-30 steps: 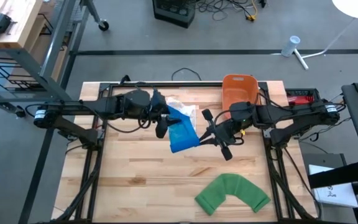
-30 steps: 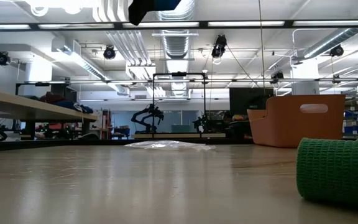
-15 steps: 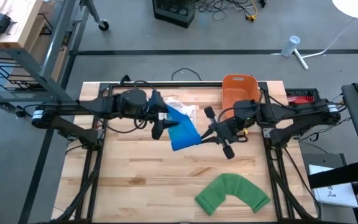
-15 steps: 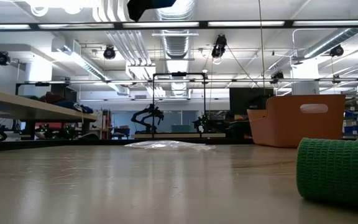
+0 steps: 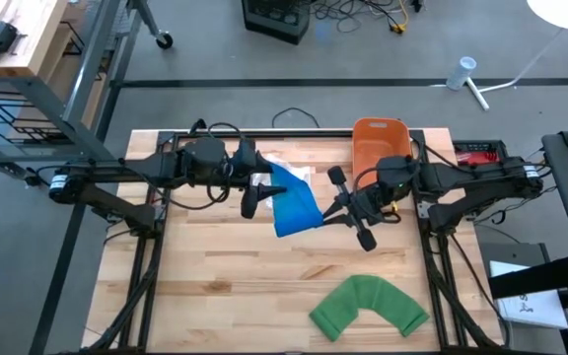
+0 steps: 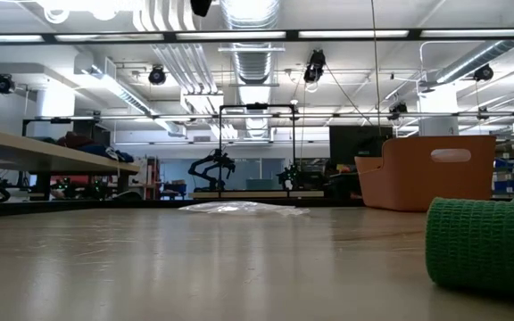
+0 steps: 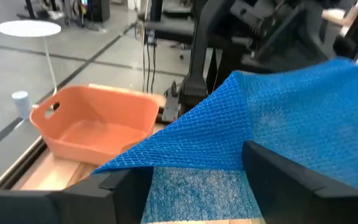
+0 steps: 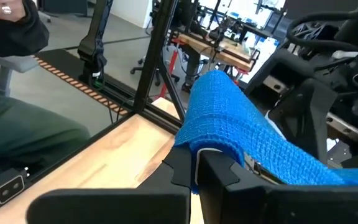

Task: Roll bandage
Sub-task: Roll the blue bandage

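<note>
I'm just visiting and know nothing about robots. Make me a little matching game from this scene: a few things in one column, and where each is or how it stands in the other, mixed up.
Things:
1. blue bandage
2. green bandage
3. orange bin
4. plastic wrapper

Places or states:
A. lying curved near the table's front edge
B. standing at the table's back edge
C. held up between the two grippers
D. lying flat on the table, partly under the blue cloth

Pairs: 1-C, 2-A, 3-B, 4-D
</note>
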Motion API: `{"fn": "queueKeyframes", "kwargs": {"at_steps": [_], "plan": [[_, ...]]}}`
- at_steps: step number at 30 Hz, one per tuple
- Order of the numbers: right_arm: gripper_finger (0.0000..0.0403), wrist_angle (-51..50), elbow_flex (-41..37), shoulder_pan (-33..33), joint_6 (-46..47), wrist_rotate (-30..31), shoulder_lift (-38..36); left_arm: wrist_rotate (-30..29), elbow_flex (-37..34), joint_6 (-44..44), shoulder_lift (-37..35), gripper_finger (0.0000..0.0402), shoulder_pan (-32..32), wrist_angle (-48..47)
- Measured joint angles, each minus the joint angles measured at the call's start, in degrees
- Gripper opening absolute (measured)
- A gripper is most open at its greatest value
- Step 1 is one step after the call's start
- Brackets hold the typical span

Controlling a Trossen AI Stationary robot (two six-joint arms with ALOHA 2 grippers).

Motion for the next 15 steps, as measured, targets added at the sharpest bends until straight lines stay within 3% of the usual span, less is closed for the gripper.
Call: {"fn": "queueKeyframes", "kwargs": {"at_steps": [15], "plan": [[0.0000, 0.02, 0.00, 0.00, -0.49, 0.00, -2.60, 0.39, -0.02, 0.38, 0.04, 0.0335, 0.02, -1.86]]}}
